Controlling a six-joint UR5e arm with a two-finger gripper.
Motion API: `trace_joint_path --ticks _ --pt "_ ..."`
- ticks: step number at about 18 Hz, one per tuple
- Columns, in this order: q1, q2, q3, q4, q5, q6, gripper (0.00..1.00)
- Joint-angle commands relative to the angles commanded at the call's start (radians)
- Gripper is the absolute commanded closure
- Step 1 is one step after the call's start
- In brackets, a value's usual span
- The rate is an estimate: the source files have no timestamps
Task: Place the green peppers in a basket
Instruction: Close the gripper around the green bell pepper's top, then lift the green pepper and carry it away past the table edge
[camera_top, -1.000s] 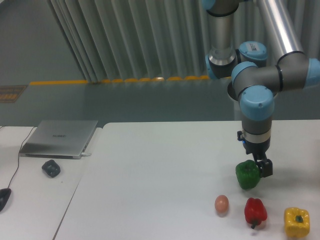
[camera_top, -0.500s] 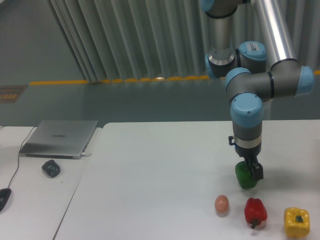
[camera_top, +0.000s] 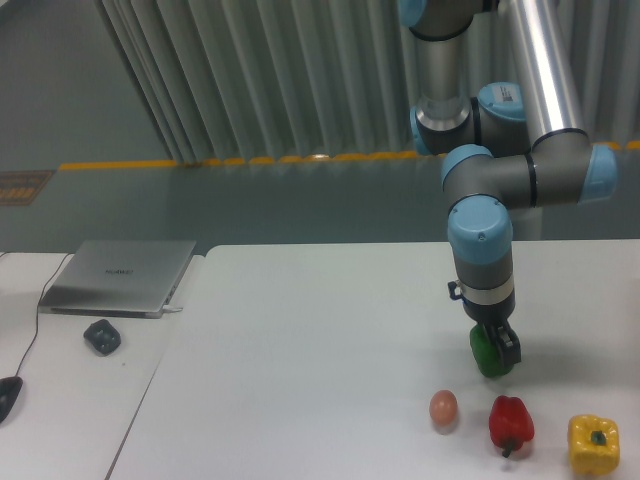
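The green pepper (camera_top: 485, 357) sits on the white table (camera_top: 320, 340) at the right, dark green and glossy. My gripper (camera_top: 497, 343) points straight down and is low over it, its dark fingers (camera_top: 506, 345) covering the pepper's top and right side. From this angle I cannot see how far apart the fingers are or whether they press on the pepper. No basket is in view.
In a row near the front edge lie a brown egg (camera_top: 443, 408), a red pepper (camera_top: 511, 424) and a yellow pepper (camera_top: 593, 443). On the left side table are a closed laptop (camera_top: 120, 276), a small dark object (camera_top: 102, 336) and a mouse (camera_top: 6, 397).
The arm has swung left, carrying the gripper from the pepper's right side to directly over it. The pepper has stayed in the same spot.
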Motion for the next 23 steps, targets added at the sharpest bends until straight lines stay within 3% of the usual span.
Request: trace_joint_path --ticks 1,2,7,13,17,23 --pt "0.002 0.0 0.011 -0.008 0.002 0.002 0.56" --pt "0.003 0.003 0.015 -0.009 0.002 0.002 0.61" --pt "0.049 0.031 0.066 -0.064 -0.003 0.032 0.61" --pt "0.119 0.054 0.106 -0.068 0.002 0.204 0.6" --pt "0.175 0.058 0.133 -0.06 0.092 0.357 0.6" --pt "0.241 0.061 0.135 -0.055 0.098 0.481 0.6"
